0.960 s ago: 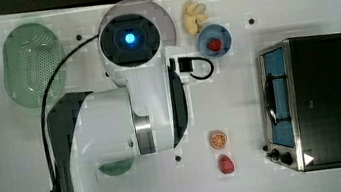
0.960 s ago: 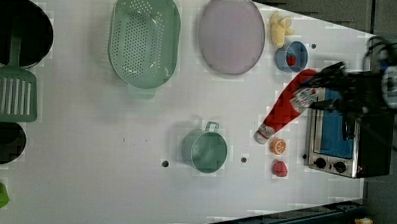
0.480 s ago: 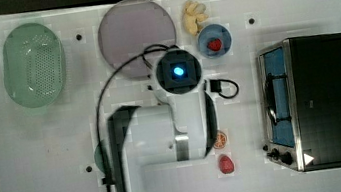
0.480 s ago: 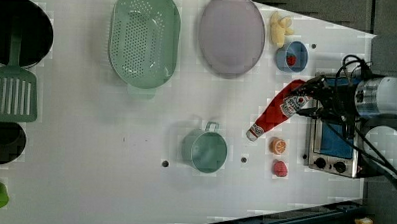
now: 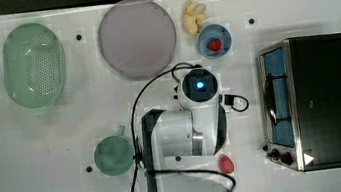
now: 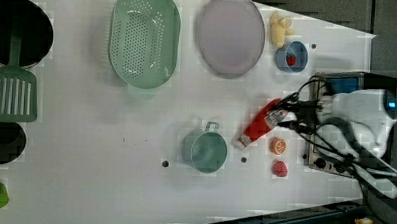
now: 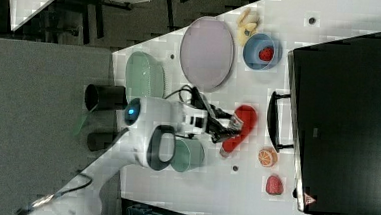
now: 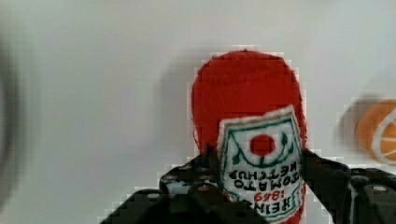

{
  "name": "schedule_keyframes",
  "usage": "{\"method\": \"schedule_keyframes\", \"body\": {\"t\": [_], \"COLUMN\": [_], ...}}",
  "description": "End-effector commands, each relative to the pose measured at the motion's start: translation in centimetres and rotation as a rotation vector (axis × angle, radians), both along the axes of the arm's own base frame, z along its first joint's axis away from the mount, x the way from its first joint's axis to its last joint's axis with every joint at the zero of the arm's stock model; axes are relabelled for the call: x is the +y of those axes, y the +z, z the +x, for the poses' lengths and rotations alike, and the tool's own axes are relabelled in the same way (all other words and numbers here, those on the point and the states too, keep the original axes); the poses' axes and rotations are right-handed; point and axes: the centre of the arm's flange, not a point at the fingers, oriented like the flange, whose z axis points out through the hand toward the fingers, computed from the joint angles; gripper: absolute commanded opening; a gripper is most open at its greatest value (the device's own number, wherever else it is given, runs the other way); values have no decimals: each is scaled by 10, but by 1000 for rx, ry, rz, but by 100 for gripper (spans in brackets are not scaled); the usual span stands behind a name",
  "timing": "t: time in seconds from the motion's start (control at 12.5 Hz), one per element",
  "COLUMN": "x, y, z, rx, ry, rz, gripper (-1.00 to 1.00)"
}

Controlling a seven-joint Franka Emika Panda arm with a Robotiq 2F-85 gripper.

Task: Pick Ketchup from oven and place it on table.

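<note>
The ketchup (image 6: 258, 125), a slim red bottle with a white-and-red label, hangs tilted just over the white table (image 6: 110, 139). Its cap end points toward the green cup. My gripper (image 6: 278, 115) is shut on the labelled part of the bottle. In the wrist view the dark fingers (image 8: 187, 184) press both sides of the ketchup (image 8: 247, 98). In the right view the ketchup (image 7: 241, 124) and gripper (image 7: 225, 129) are to the left of the oven (image 7: 348, 122). The black oven (image 5: 330, 98) stands with its blue glass door shut. I cannot tell whether the cap touches the table.
A green cup (image 6: 203, 149) stands close to the bottle's cap. An orange slice (image 6: 278, 146) and a strawberry (image 6: 280, 168) lie by the oven front. Farther off are a purple plate (image 6: 231, 33), a blue bowl (image 6: 291, 56) and a green colander (image 6: 144, 37).
The arm has carried the ketchup toward the oven front, down and to the left in the left view, closer to the green cup and lower over the table.
</note>
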Motion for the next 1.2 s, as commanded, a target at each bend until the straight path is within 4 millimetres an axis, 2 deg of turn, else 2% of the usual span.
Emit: {"method": "schedule_keyframes", "body": {"t": [0.08,0.16,0.32,0.56,0.64,1.12,1.2], "x": [17,17,18,21,19,20,20], "y": [11,25,65,151,187,320,337], "z": [11,19,36,59,62,75,76], "rx": [-81,-121,-203,-303,-275,-289,-287], "ry": [59,57,57,60,55,54,56], "rz": [-1,-1,3,20,33,56,57], "gripper": [92,100,100,100,100,100,100]}}
